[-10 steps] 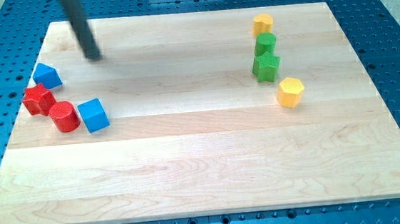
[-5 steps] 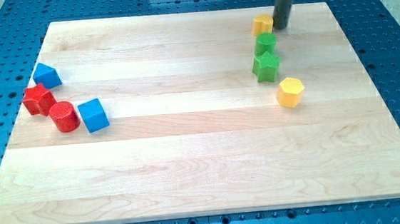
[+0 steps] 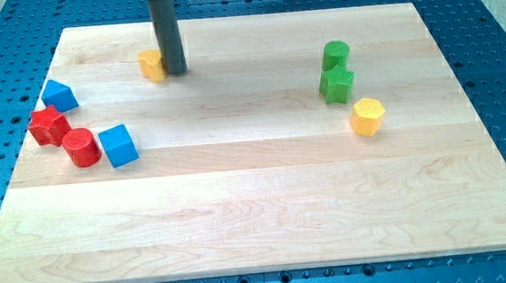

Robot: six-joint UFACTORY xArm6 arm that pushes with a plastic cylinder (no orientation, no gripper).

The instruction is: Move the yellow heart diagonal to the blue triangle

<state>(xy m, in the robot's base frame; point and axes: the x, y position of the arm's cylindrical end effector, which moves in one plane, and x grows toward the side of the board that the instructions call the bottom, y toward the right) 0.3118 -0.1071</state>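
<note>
The yellow heart (image 3: 150, 65) lies on the wooden board near the view's top, left of centre. My tip (image 3: 175, 72) touches its right side, the dark rod rising to the top edge. The blue triangle (image 3: 58, 95) sits at the board's left edge, well left of and slightly below the heart.
A red star (image 3: 49, 126), a red cylinder (image 3: 82, 147) and a blue cube (image 3: 118, 145) cluster below the triangle. A green cylinder (image 3: 336, 54), a green star (image 3: 337, 84) and a yellow hexagon (image 3: 368, 115) stand at the right. The board (image 3: 258, 204) lies on a blue perforated table.
The rod went from the left to the heart's right side, then swept left, pushing the yellow heart from the top right across to the board's top left.
</note>
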